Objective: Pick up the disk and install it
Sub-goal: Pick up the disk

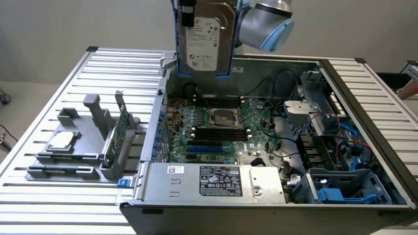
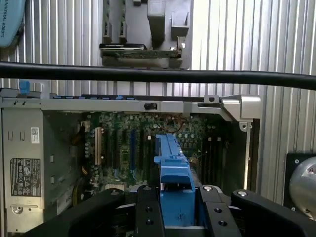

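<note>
Sitting at the exterior view's left, a grey fixture [image 1: 68,117] rests on the ribbed metal surface [image 1: 39,205] and carries a small square silver chip [image 1: 62,140] lying flat and a thin green circuit card [image 1: 122,133] standing on edge. Just beside it, toward that view's right, stands the open computer case [image 1: 274,221], its motherboard [image 1: 219,125] exposed and a silver power supply [image 1: 216,183] along the near wall. Above the case's far corner the disk [image 1: 207,41] hangs upright in the air, white label facing the camera, blue frame along its edges, well clear of the motherboard. The pincer [image 2: 180,207] is closed on the disk: in the wrist view its black fingers [image 2: 148,210] sit tight against either side of the blue frame. The arm's grey joint [image 1: 267,22] sits beside the disk on the exterior view's right. Farther right, the case holds a drive cage [image 1: 339,188] with blue plastic parts, and a person's hand [image 1: 410,90] shows at the far edge.
</note>
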Available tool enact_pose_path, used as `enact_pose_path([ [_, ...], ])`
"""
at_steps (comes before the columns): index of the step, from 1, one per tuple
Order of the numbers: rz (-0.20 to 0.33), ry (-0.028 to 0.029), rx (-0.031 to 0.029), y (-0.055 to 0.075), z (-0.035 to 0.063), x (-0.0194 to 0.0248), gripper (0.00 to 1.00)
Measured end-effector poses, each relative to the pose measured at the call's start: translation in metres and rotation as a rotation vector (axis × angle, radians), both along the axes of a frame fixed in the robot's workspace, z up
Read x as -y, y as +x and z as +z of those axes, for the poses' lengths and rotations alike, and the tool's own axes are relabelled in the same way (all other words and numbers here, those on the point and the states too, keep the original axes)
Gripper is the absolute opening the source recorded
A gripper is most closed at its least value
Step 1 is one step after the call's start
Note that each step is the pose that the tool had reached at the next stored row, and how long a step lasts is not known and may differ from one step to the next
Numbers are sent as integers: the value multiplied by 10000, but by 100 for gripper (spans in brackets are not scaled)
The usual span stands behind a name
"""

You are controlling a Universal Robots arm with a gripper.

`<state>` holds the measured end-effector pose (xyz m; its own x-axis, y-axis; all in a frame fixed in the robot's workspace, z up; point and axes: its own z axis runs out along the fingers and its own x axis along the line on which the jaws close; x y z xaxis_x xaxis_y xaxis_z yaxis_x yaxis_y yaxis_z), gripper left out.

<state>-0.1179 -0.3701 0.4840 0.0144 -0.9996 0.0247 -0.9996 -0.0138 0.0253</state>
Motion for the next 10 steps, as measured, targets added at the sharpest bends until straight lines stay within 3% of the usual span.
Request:
enact_pose_path([
  [10, 1, -2, -16, 449, 2, 188, 33],
])
